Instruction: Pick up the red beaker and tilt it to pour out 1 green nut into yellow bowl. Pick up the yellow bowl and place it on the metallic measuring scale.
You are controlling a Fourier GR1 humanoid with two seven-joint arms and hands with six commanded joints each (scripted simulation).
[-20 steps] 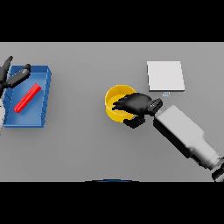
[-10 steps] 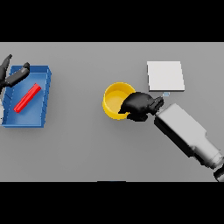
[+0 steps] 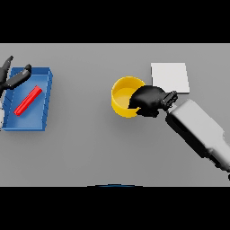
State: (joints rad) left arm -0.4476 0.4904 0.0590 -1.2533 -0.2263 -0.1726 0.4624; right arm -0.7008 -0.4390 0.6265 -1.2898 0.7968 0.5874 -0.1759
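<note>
My right hand point(image 3: 148, 99), fingers curled over the rim of the round yellow bowl point(image 3: 122, 95), lifted slightly above grey surface point(image 3: 90, 148) just left of flat white square scale point(image 3: 170, 77). Left hand point(image 3: 11, 77), fingers relaxed, at blue tray point(image 3: 45, 101) w/ red beaker point(image 3: 28, 100) lying inside.

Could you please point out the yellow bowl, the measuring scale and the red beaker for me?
yellow bowl point(image 3: 120, 96): head view, its left rim and wall.
measuring scale point(image 3: 170, 76): head view, middle of its pale top plate.
red beaker point(image 3: 28, 100): head view, middle of its body, lying in the blue tray.
</note>
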